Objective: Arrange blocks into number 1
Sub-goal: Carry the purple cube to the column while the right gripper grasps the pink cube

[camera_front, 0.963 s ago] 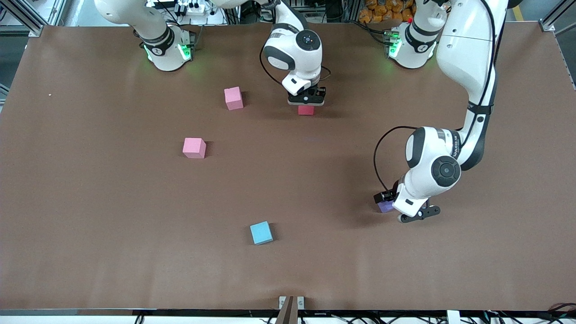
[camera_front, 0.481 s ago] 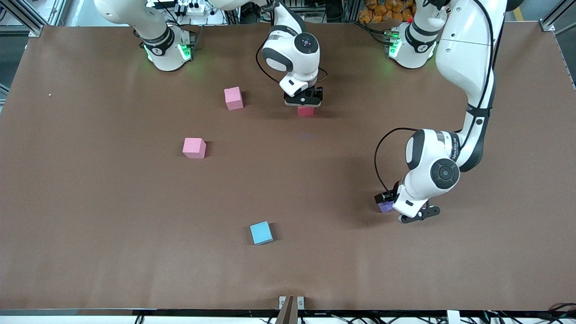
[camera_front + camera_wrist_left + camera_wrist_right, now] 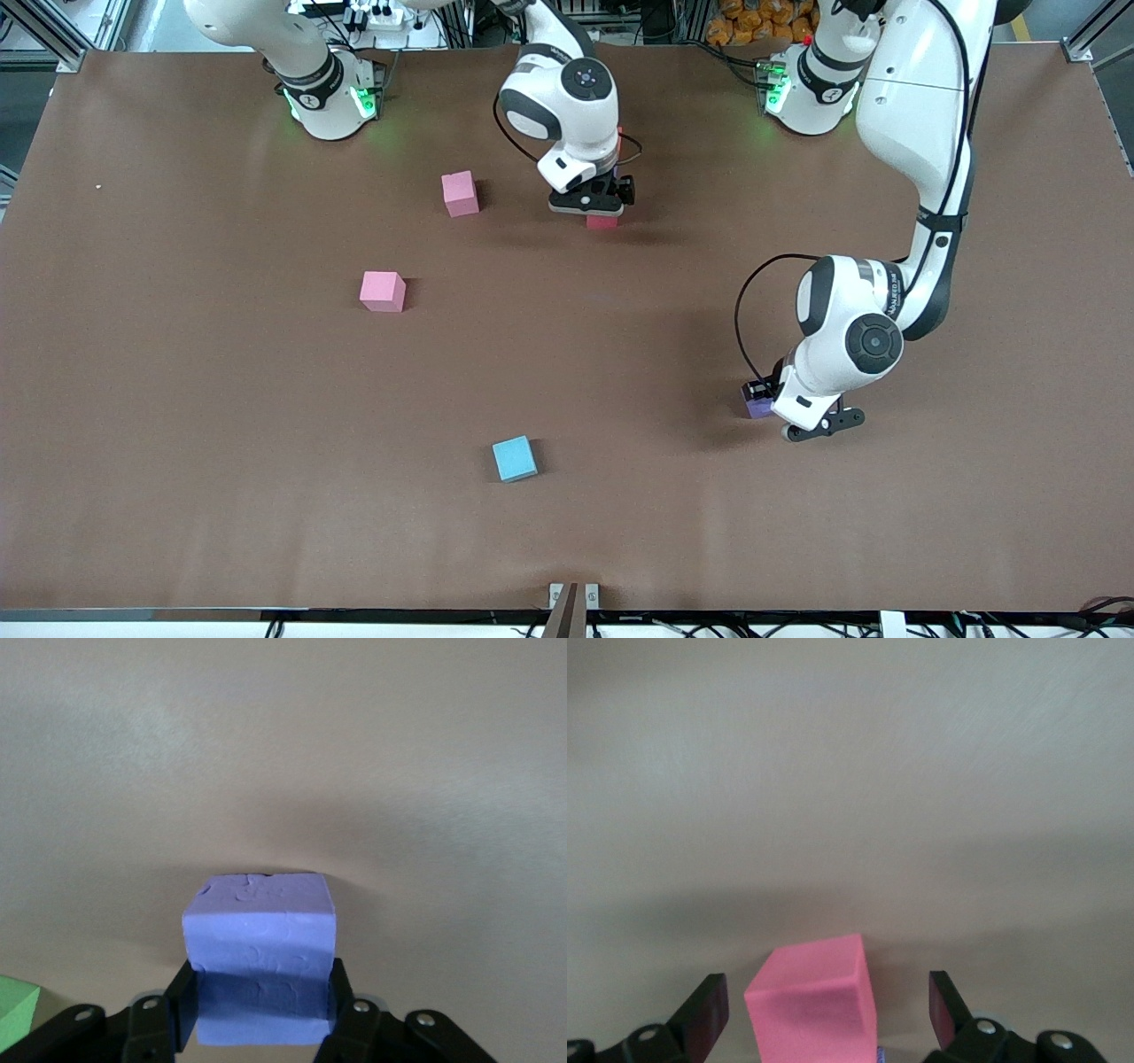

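My left gripper (image 3: pixel 762 405) is closing on a purple block (image 3: pixel 261 943) low at the table, toward the left arm's end; its fingers (image 3: pixel 182 1005) are at both of the block's sides. In the front view only a corner of that purple block (image 3: pixel 755 408) shows beside the hand. My right gripper (image 3: pixel 594 209) hangs open over a red block (image 3: pixel 602 221) in the middle of the table near the bases. In the right wrist view the red block (image 3: pixel 815 1005) sits between the fingers (image 3: pixel 709 1005) with a gap on each side. Two pink blocks (image 3: pixel 460 193) (image 3: pixel 383 291) lie toward the right arm's end.
A light-blue cube (image 3: pixel 515 458) lies nearer the front camera, mid-table. A green cube's corner (image 3: pixel 13 1014) shows beside the left gripper in the left wrist view; the left arm hides it in the front view. The brown mat (image 3: pixel 221 443) covers the whole table.
The right arm's wrist has swung toward the right arm's end and its hand now covers more of the red block. The left arm at the purple block has barely shifted.
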Robot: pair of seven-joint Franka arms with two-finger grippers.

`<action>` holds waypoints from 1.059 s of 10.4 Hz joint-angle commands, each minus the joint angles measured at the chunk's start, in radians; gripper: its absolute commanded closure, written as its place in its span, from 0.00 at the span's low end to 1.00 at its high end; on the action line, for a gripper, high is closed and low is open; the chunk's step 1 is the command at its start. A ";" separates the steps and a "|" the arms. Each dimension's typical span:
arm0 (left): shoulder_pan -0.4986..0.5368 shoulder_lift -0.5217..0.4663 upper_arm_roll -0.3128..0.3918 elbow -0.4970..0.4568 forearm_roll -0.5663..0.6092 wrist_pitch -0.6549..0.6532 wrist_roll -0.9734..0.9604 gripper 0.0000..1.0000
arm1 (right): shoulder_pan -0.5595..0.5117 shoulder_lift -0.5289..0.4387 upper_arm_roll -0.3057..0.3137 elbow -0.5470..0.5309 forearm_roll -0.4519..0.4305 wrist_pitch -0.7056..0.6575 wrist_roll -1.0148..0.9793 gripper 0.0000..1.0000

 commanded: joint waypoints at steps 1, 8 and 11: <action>-0.051 -0.068 0.007 0.002 -0.023 -0.088 0.012 1.00 | -0.133 -0.181 0.053 -0.169 -0.017 -0.003 0.004 0.00; -0.132 -0.177 -0.210 -0.102 -0.015 -0.162 -0.316 1.00 | -0.560 -0.387 0.058 -0.371 -0.034 -0.062 -0.388 0.00; -0.132 -0.172 -0.359 -0.136 0.125 -0.112 -0.491 1.00 | -0.674 -0.398 0.058 -0.421 -0.034 -0.061 -0.734 0.00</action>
